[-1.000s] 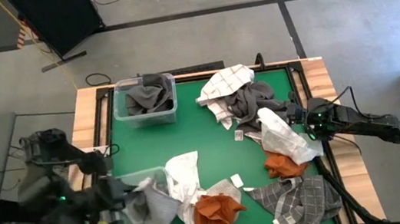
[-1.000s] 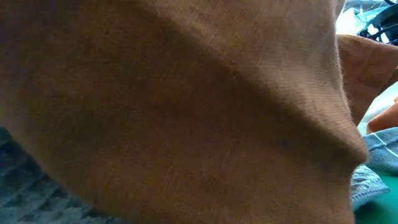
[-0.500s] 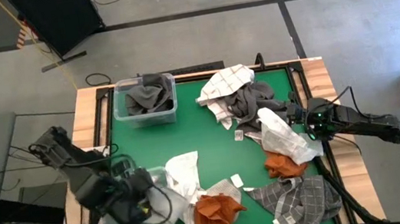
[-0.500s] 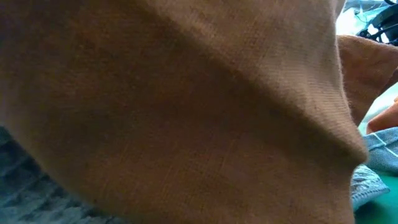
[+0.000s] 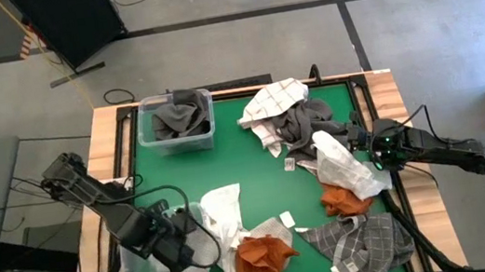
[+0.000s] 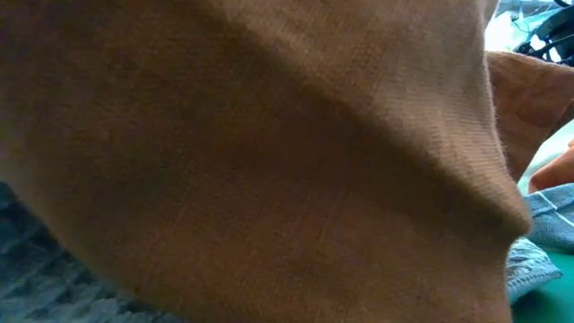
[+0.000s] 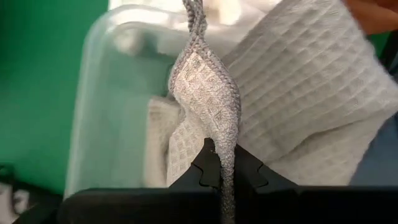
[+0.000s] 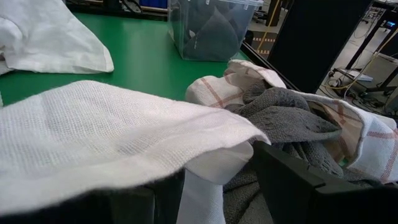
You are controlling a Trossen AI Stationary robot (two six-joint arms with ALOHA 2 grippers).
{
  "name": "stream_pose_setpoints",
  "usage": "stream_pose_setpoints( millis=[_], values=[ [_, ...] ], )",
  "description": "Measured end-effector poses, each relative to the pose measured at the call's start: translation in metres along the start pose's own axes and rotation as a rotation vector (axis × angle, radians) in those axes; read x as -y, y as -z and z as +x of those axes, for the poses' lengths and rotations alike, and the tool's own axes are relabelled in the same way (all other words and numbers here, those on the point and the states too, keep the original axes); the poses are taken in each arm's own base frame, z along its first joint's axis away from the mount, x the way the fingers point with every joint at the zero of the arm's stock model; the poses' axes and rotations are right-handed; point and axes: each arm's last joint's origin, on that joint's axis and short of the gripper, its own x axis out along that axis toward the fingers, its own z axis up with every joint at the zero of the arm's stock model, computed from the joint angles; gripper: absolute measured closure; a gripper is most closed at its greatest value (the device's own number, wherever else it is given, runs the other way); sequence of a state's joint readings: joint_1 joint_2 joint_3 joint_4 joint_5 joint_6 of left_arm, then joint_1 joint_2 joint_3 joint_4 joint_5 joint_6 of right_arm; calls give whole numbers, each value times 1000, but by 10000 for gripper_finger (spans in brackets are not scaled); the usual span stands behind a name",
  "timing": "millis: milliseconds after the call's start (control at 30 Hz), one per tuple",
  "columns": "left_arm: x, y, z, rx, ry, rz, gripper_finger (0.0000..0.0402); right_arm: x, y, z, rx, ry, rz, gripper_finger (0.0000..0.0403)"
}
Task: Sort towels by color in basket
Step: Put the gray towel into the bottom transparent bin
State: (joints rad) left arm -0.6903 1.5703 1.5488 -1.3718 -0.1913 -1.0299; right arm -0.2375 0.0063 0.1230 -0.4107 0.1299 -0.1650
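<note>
My left gripper [image 5: 182, 247] points down over the clear basket [image 5: 138, 270] at the table's near left and is shut on a light grey waffle towel [image 7: 205, 93]. A cream waffle towel [image 7: 311, 93] lies at the basket's side. A second clear basket [image 5: 177, 121] at the far left holds dark grey towels. A white towel [image 5: 219, 209] and a rust towel [image 5: 259, 258] lie beside the near basket. My right gripper [image 5: 371, 152] rests open at the right edge under a white towel [image 5: 346, 169]. My left gripper pinches a bunched fold of the light grey towel [image 7: 222, 158] between its two fingers, from above. The towel runs away from the fingers in a twisted strand, down toward the basket. My right gripper is open; the white towel [image 8: 124, 130] lies draped over one finger [image 8: 155, 199].
A red-checked white towel [image 5: 275, 99] and a dark grey towel [image 5: 302, 126] are heaped at the far right. A rust towel [image 5: 343, 201] and a grey checked towel [image 5: 365, 247] lie at the near right. A rust towel [image 6: 269, 161] fills the low view.
My left gripper has come down over the near basket and tipped to point downward, staying shut on the light grey towel, which has sunk with it over the basket.
</note>
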Motion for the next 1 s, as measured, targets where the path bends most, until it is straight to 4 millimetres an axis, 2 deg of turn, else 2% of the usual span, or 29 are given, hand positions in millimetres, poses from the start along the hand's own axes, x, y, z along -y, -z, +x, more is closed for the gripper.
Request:
stream_pose_setpoints(
  millis=[233,533,767,1000],
  values=[
    [0,1,35,-55,40,-3,401,0,0,0,0,0,0,186],
    [-10,6,75,-173,59,-12,401,0,0,0,0,0,0,186],
    [-24,16,98,-280,11,-62,401,0,0,0,0,0,0,186],
    [-32,24,107,-325,-43,-98,401,0,0,0,0,0,0,186]
  ],
)
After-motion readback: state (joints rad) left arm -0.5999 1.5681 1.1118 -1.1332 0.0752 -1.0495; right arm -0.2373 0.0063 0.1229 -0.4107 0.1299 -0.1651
